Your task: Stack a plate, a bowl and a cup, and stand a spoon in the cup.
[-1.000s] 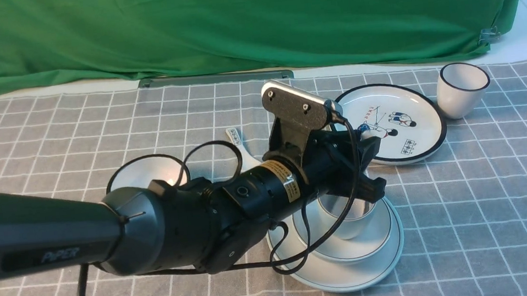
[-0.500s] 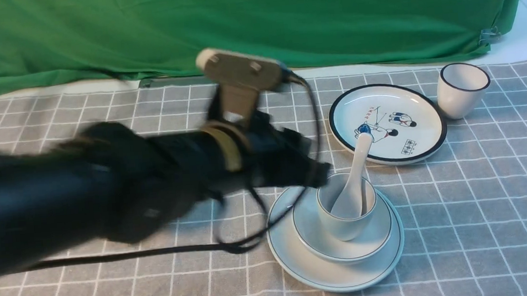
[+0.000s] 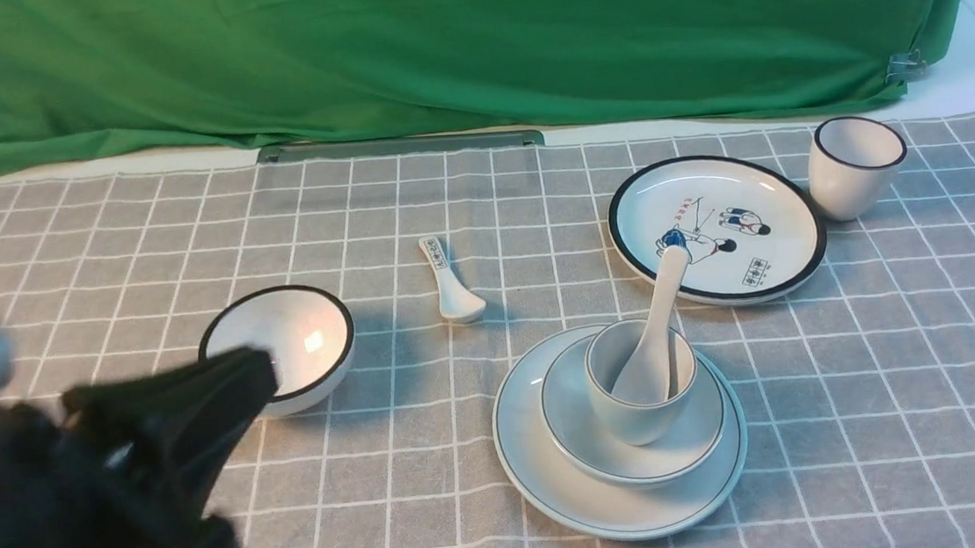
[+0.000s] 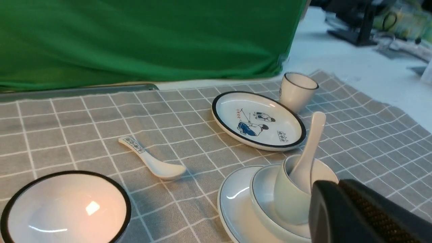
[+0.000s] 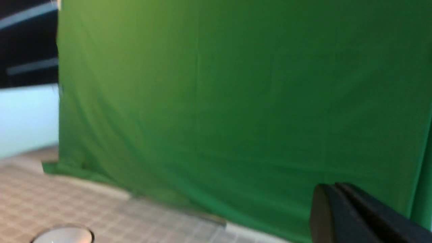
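The plain pale plate (image 3: 559, 488) lies at the front centre-right of the cloth. The shallow bowl (image 3: 696, 441) sits on it, and the grey-green cup (image 3: 632, 416) stands in the bowl. The long white spoon (image 3: 659, 321) stands in the cup with its handle leaning up and away. The left wrist view shows the same stack: plate (image 4: 233, 206), bowl (image 4: 263, 189), cup (image 4: 287, 202), spoon (image 4: 312, 141). My left gripper (image 3: 258, 369) is blurred at the front left, shut and empty, well clear of the stack; it also shows in its wrist view (image 4: 332, 184). My right gripper (image 5: 332, 186) is shut and empty before the green cloth.
A black-rimmed white bowl (image 3: 281, 340) sits just beyond my left gripper. A short printed spoon (image 3: 452, 290) lies mid-table. A cartoon plate (image 3: 717, 227) and a black-rimmed white cup (image 3: 853, 167) stand at the back right. A green backdrop (image 3: 467, 37) closes off the far side.
My left arm has pulled away from the cup, back and to the front left. The long spoon stays standing in the cup, free of the gripper.
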